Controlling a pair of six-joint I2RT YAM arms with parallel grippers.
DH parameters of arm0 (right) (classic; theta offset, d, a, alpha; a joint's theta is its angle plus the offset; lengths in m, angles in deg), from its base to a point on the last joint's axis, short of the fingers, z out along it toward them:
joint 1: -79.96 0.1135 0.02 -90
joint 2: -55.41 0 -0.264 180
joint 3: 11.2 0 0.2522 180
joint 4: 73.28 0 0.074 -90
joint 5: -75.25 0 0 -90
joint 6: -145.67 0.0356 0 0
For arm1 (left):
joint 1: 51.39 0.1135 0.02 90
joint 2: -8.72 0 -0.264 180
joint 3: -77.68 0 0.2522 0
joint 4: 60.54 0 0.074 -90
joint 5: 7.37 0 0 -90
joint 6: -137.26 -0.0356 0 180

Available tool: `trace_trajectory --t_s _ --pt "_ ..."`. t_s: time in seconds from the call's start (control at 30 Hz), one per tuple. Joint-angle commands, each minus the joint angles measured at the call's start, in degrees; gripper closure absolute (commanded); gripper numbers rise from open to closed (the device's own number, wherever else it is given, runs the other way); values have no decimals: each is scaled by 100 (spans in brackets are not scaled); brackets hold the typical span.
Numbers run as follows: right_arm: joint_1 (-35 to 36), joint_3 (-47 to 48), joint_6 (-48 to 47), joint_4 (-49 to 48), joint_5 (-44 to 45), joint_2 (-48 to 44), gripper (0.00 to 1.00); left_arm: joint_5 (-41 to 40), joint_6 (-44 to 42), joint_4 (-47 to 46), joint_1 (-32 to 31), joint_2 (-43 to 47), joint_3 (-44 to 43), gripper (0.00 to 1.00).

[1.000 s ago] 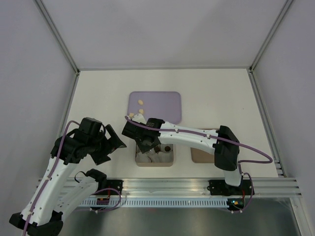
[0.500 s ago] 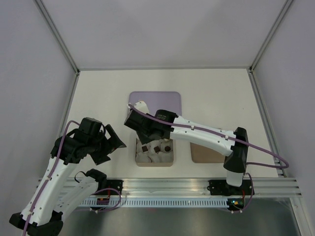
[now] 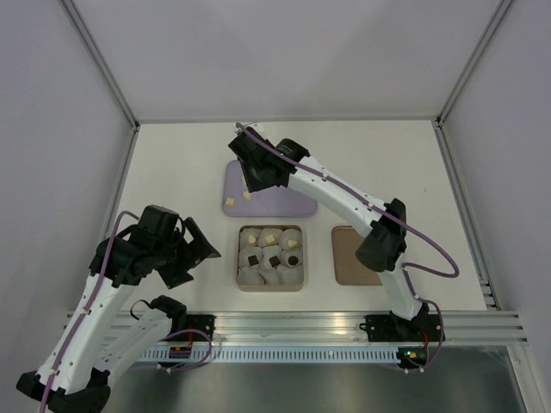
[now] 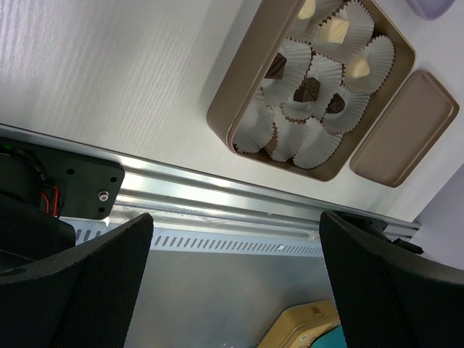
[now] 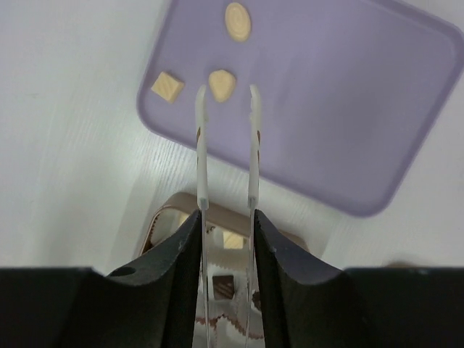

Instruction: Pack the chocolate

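The brown box (image 3: pixel 240 274) holds white paper cups with three cream chocolates (image 3: pixel 269 238) and three dark ones (image 3: pixel 274 261); it also shows in the left wrist view (image 4: pixel 230 116). Loose cream chocolates lie on the purple tray (image 3: pixel 293 202): a square one (image 5: pixel 167 86), a rounded one (image 5: pixel 222 83) and a round one (image 5: pixel 238 20). My right gripper (image 5: pixel 227 94) hovers over the tray (image 5: pixel 348 94), its thin white fingers slightly apart and empty, tips on either side of the rounded piece. My left gripper (image 4: pixel 232 283) is wide open and empty, left of the box.
The flat brown lid (image 3: pixel 351 267) lies right of the box, also in the left wrist view (image 4: pixel 402 130). A metal rail (image 3: pixel 301 325) runs along the near table edge. Grey walls enclose the table on three sides.
My right arm has swung away from over the box to the far left part of the purple tray. The box's cups and chocolates are now uncovered. The left arm has not moved.
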Motion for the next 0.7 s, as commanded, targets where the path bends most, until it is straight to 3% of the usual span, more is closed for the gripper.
trace_trajectory --t_s 0.0,0.67 --pt "-52 461 -555 -169 -245 494 61 111 204 66 19 -41 -5 0" --pt "-254 638 -846 -564 -501 1506 59 137 283 -31 19 91 329 0"
